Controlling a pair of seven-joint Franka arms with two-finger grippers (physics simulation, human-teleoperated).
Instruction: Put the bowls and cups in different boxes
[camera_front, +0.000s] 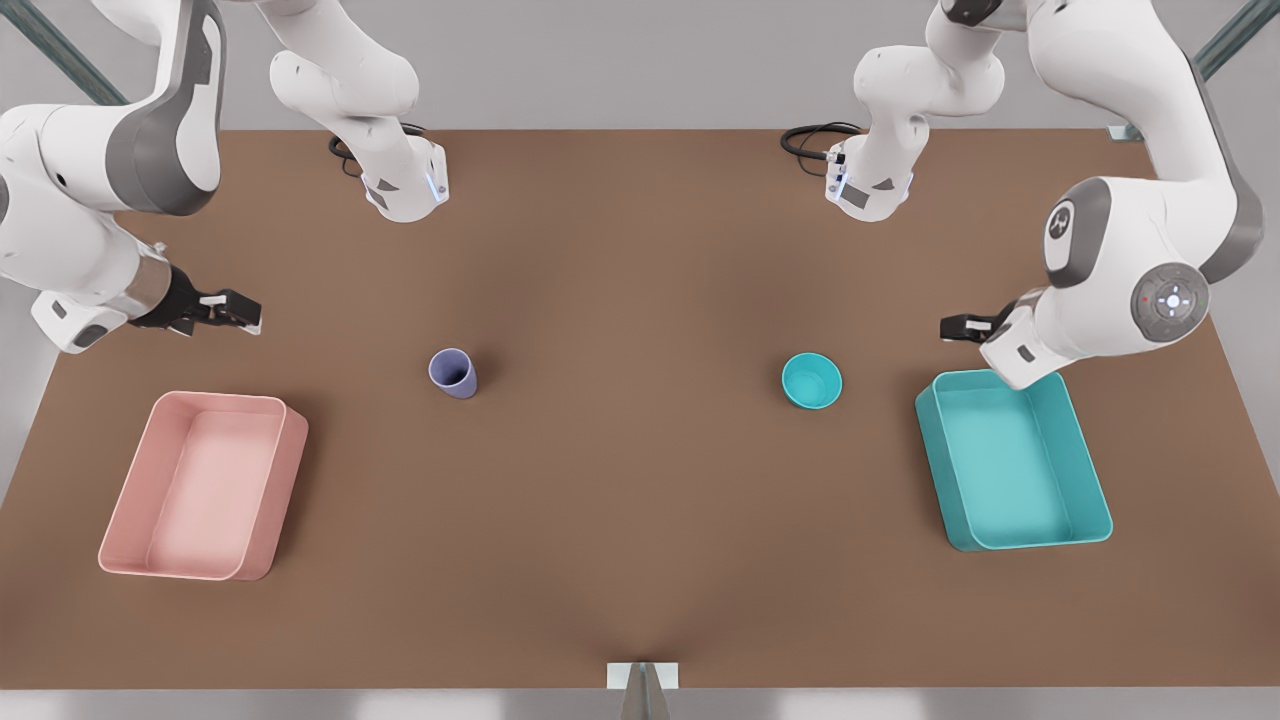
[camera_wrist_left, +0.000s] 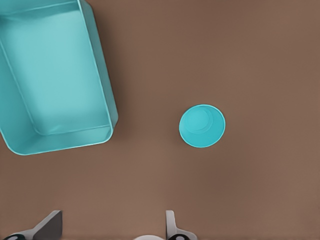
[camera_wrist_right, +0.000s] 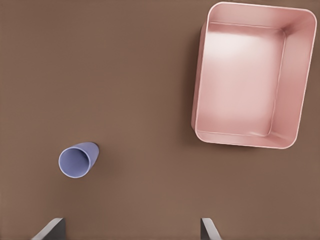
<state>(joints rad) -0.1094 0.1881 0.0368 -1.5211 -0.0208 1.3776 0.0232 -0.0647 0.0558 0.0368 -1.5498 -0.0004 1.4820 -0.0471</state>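
The lavender cup (camera_front: 453, 373) stands upright on the brown table, left of centre in the front view, and also appears in the right wrist view (camera_wrist_right: 76, 160). The teal bowl (camera_front: 811, 380) sits right of centre (camera_wrist_left: 202, 126). A pale pink box (camera_front: 200, 485) lies at the front view's left and a teal box (camera_front: 1015, 460) at its right; both hold nothing. My right gripper (camera_front: 235, 310) hovers open above the table behind the pink box (camera_wrist_right: 247, 75). My left gripper (camera_front: 960, 327) hovers open behind the teal box (camera_wrist_left: 55, 75), well apart from the bowl.
Both arm bases (camera_front: 405, 180) stand at the table's far edge with black cables (camera_front: 810, 140) beside them. A small grey bracket (camera_front: 642, 680) sits at the middle of the near edge. Bare brown tabletop (camera_front: 640, 500) lies between the boxes.
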